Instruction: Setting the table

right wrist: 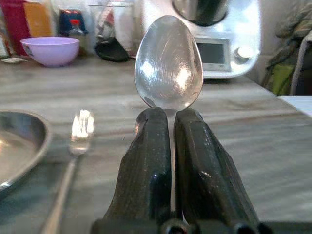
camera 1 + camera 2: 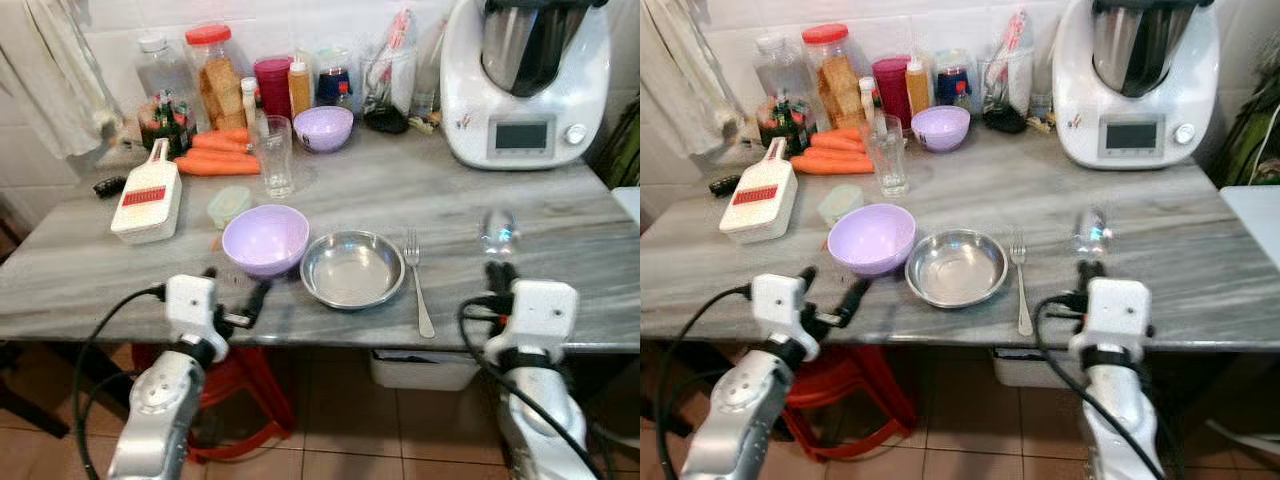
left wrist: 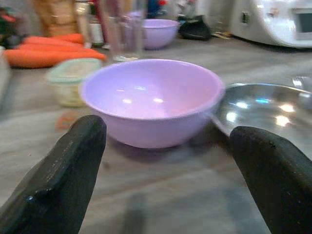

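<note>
Spoon [image 1: 168, 63] is sticking up, bowl first, from the right claw [image 1: 171, 126], whose fingers are pinching its handle just above the counter's [image 2: 560, 220] front edge. Near that edge a purple bowl [image 2: 265, 238], steel plate [image 2: 352, 268] and fork [image 2: 417, 280] are already lying side by side; the spoon is still waiting for its place. The left claw [image 3: 170, 161] is gaping wide and empty before the purple bowl. The spoon's handle is hiding between the fingers.

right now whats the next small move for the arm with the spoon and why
Probably lower the spoon onto the table beside the fork: the right gripper is shut on it above the bare marble to the fork's right, beyond the steel plate.
</note>
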Motion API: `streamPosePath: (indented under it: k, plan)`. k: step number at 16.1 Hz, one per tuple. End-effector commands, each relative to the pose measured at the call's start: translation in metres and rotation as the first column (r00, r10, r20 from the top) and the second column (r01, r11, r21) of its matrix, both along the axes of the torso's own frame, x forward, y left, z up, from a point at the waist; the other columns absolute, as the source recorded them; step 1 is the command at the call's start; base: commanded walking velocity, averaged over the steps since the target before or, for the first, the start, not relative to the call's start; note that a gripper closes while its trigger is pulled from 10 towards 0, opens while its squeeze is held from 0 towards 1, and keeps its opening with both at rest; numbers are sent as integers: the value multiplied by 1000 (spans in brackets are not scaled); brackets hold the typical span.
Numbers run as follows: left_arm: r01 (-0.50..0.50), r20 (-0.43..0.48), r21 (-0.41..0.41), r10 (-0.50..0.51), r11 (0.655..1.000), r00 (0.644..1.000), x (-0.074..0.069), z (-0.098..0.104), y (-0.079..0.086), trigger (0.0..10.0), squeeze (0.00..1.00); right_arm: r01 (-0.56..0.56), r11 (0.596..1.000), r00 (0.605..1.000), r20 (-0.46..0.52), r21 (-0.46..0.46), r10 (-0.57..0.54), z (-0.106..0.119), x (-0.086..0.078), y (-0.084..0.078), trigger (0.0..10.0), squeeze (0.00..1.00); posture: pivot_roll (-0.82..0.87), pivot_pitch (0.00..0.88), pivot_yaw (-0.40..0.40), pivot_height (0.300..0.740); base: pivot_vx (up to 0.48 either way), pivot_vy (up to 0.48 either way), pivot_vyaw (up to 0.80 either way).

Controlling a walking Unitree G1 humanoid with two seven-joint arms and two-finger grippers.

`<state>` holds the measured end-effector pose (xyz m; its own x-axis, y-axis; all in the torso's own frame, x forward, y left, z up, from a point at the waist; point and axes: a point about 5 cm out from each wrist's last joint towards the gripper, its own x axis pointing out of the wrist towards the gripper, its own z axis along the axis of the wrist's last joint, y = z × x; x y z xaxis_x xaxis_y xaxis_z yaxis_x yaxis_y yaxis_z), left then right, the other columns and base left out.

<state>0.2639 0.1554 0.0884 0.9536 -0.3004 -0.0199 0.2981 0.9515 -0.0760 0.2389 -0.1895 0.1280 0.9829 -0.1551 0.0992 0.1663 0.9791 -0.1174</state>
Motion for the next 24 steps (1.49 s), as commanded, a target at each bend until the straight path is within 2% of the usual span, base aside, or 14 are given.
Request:
streamPosePath:
  k: [1,3,6,7,9,14,17,20,24]
  plan:
    - [12,15,17,-13,1000,1000,-2,3,7,10000,0,-20,1000,1000,2,12,20,2,1,4,10000,0,-48,0,77,740,0,0,0]
    - [57,15,13,-57,998,998,-3,4,7,10000,0,-30,999,999,-20,12,30,0,3,4,10000,0,-50,0,76,740,0,0,0]
    - [145,-9,-14,-145,989,989,-8,3,2,10000,0,-6,998,998,-59,63,10,-4,7,-1,10000,0,-55,0,79,740,0,0,0]
    - [251,-18,-32,-251,968,968,-16,1,-6,10000,0,23,992,995,-101,122,-10,-9,11,-6,10000,0,-58,2,77,740,0,0,0]
    - [320,-14,-26,-320,947,947,-19,3,-10,10000,0,21,992,988,-153,121,-2,-13,17,-11,10000,0,-59,10,78,740,0,0,0]
    - [391,-39,-19,-391,920,920,-21,4,-11,10000,0,21,994,975,-224,108,4,-11,40,-22,10000,0,-57,26,79,740,0,0,0]
    - [420,-46,-25,-421,907,906,-22,4,-12,10000,0,45,978,958,-287,203,15,-17,58,-26,10000,0,-42,35,82,740,0,0,0]
    - [469,-61,-24,-470,883,881,-27,5,-16,10000,0,58,968,945,-327,243,26,-22,72,-29,10000,0,-24,46,85,740,0,0,0]
    - [490,-54,-29,-491,871,870,-29,8,-18,10000,0,8,965,935,-344,262,86,-24,88,-16,10000,0,-13,46,88,740,0,0,0]
